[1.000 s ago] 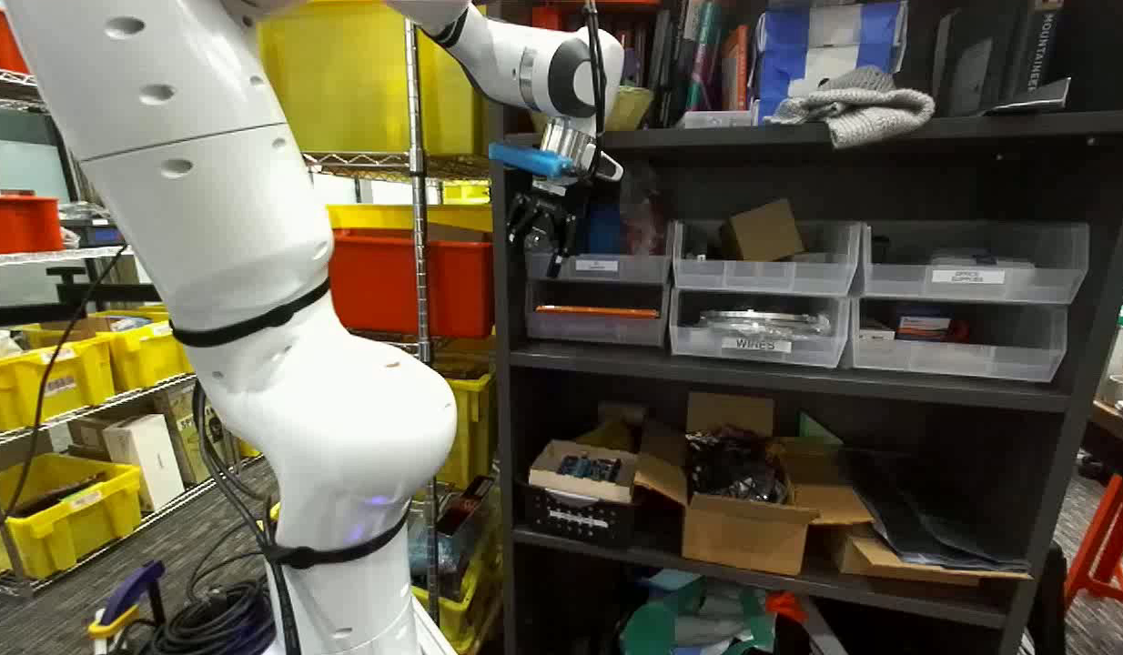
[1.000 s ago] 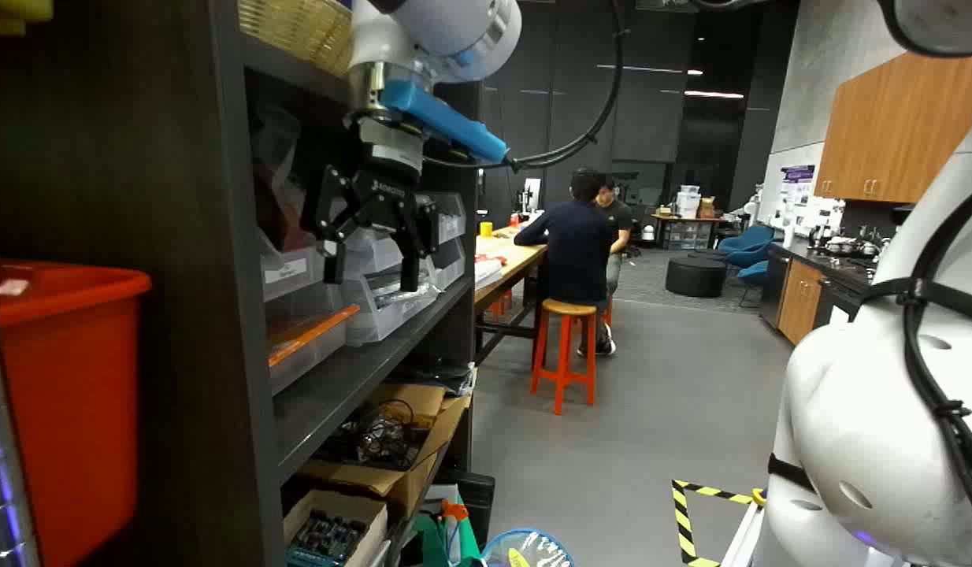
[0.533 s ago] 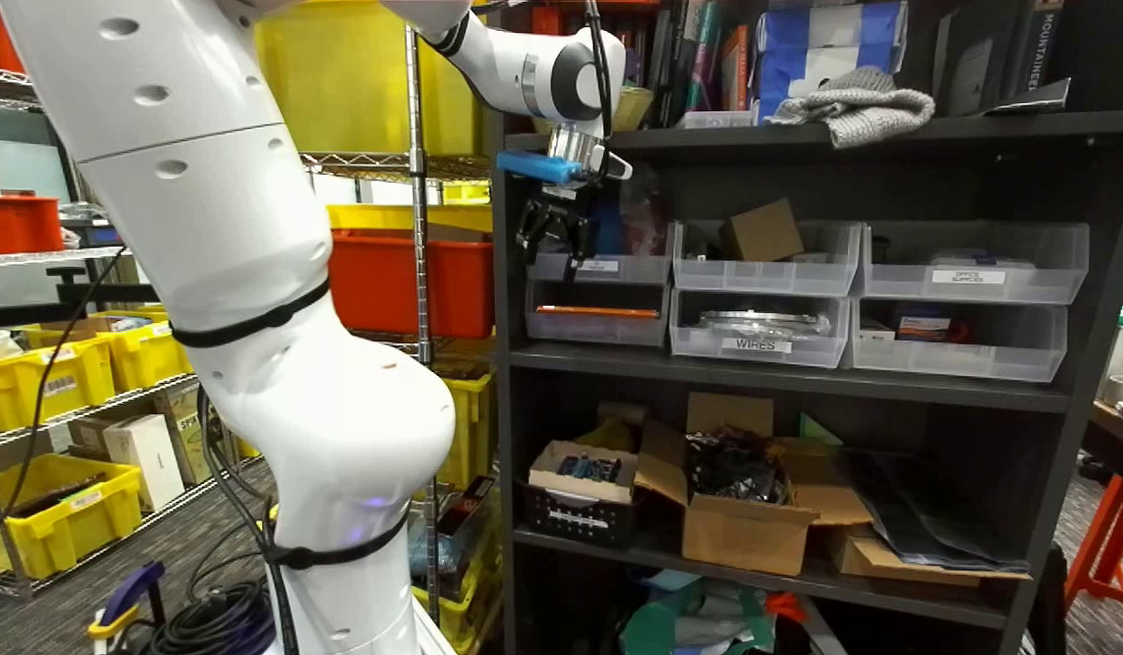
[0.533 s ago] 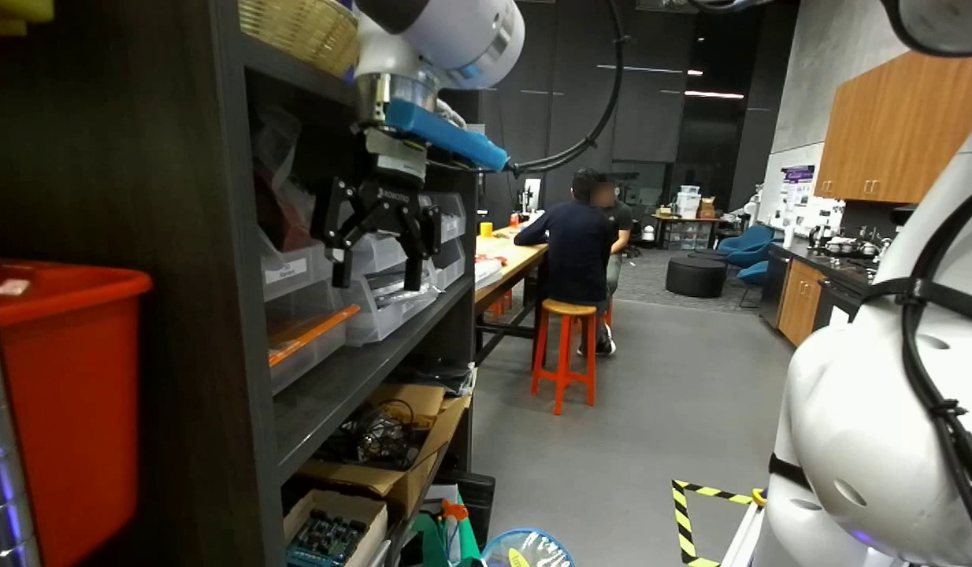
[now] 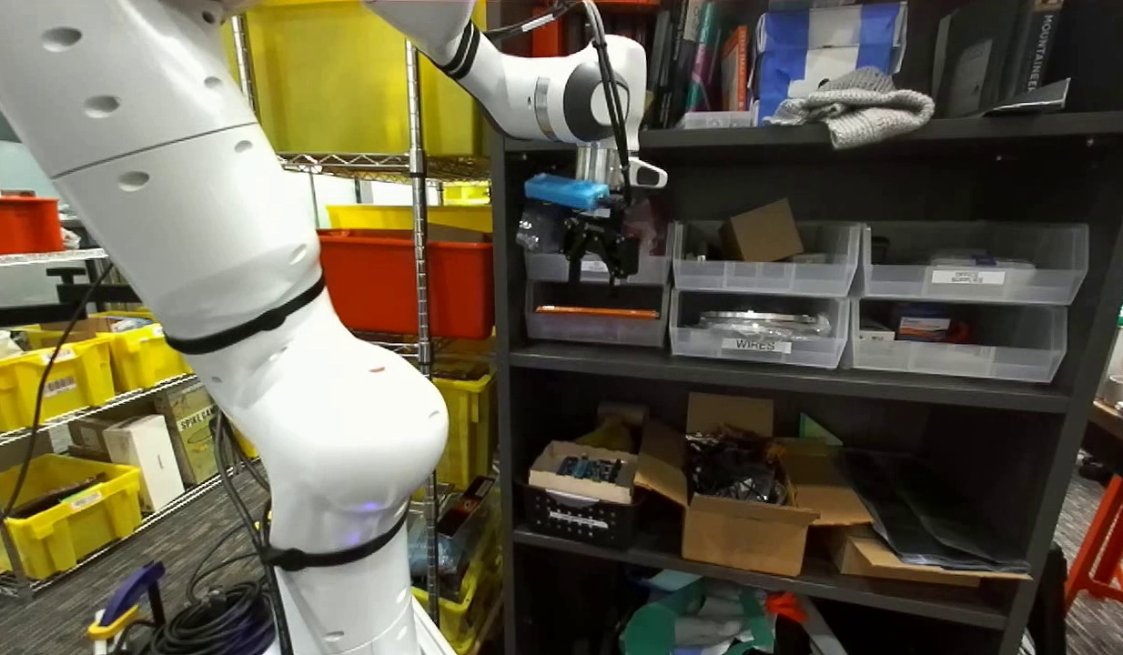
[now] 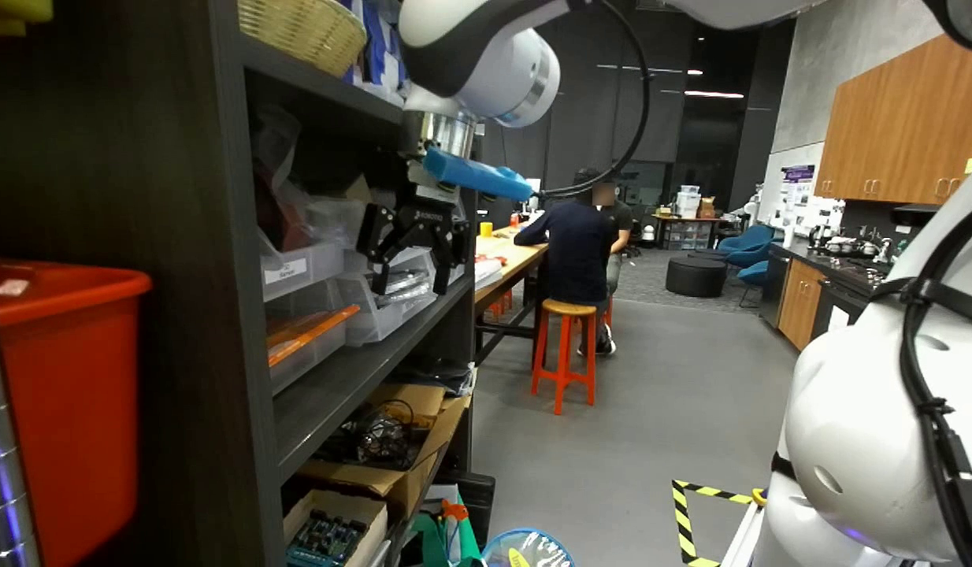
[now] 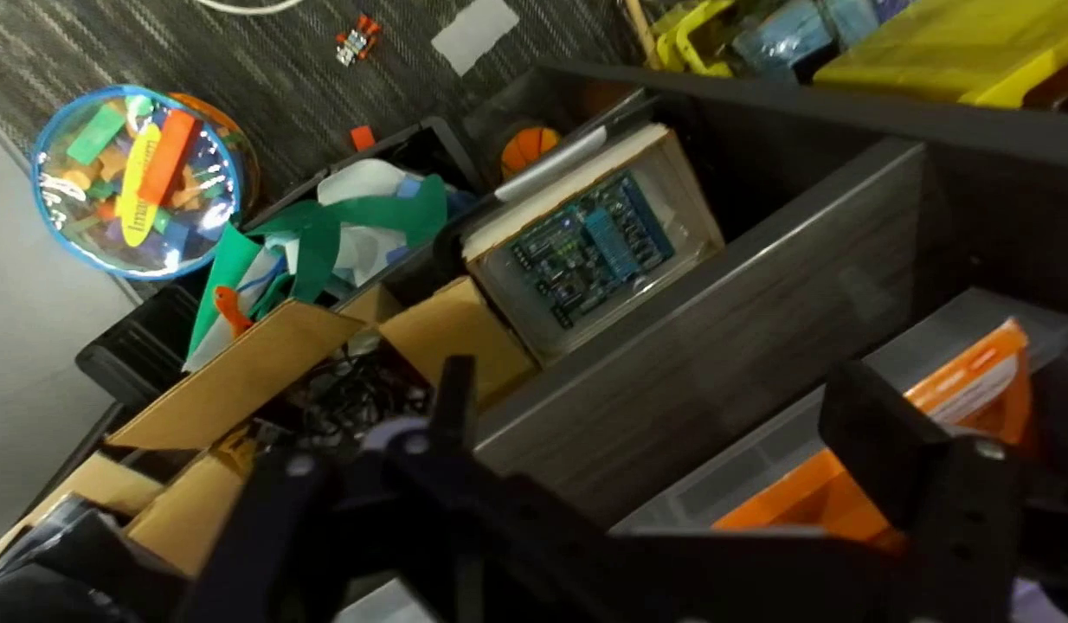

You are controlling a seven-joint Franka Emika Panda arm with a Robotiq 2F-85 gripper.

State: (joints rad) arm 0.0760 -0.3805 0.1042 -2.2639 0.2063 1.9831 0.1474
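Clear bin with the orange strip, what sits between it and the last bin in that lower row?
Between the orange-strip bin and the last bin stands the bin labelled WIRES, seen in an exterior view.

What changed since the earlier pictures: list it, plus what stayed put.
The gripper has moved rightward and somewhat down in both exterior views. Nothing was taken hold of or let go: its jaws stay open, with nothing between them. The bins, carton and basket stayed where they were.
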